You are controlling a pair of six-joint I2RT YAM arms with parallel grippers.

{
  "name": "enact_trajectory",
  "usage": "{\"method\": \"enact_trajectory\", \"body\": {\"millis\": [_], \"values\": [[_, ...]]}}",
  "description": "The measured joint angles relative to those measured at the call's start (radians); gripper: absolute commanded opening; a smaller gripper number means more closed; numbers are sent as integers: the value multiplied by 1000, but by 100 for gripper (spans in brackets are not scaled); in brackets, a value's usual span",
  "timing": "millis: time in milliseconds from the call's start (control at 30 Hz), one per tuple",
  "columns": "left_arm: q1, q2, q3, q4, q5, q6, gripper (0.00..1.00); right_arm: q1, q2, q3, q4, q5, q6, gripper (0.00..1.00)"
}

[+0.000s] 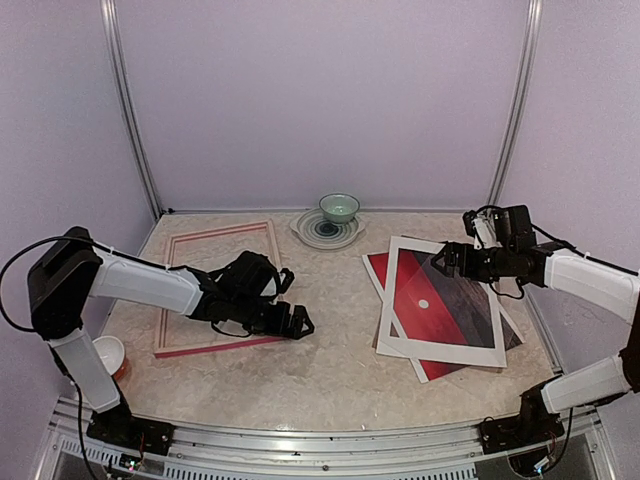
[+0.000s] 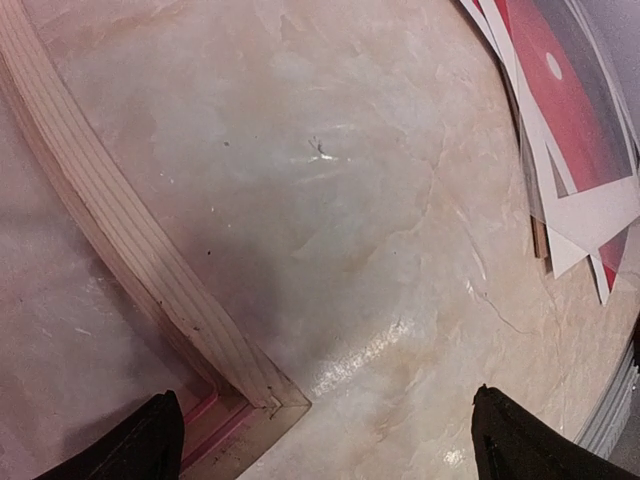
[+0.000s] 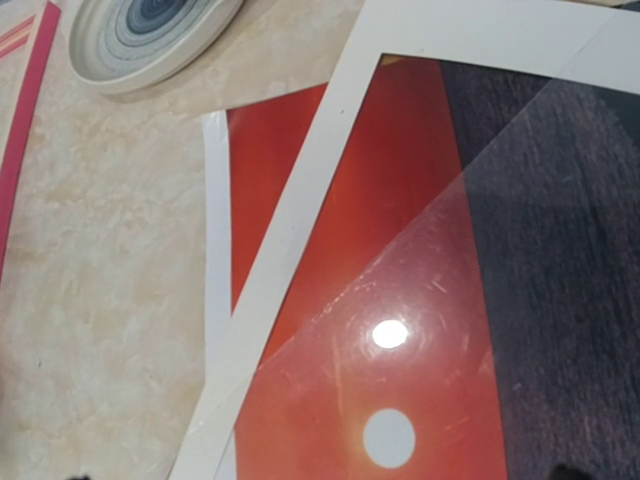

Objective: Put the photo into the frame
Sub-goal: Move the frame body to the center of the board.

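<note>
Top view: we note the frame (image 1: 166, 290) flat on the left of the surface (image 1: 330, 375), the left fingers (image 1: 298, 323) spread wide and empty over its near right corner. The photo (image 1: 430, 290) lies well apart on the right, under a white mat (image 1: 440, 351), with the right fingers (image 1: 450, 259) released above its far edge. Left wrist: we see both fingers parted, the frame's pale wood corner beside one of them. Right wrist: we see red sky and a white sun dot inside the mat opening, with a plate (image 3: 150, 35) beyond.

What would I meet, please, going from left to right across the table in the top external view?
White cup → picture frame → plate holding a green bowl → photo under its white border.
</note>
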Motion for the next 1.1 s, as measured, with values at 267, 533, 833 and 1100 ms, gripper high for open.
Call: {"method": "enact_trajectory", "body": {"millis": [267,533,833,1100], "values": [[-20,-17,-17,1,61,-5,99,0,0,0,0,0,1,99],[-63,-19,-18,-2,127,-3,99,0,0,0,0,0,1,99],[-97,-19,-28,-6,184,16,99,0,0,0,0,0,1,99],[-136,-23,-34,-10,227,37,99,0,0,0,0,-1,2,99]]}}
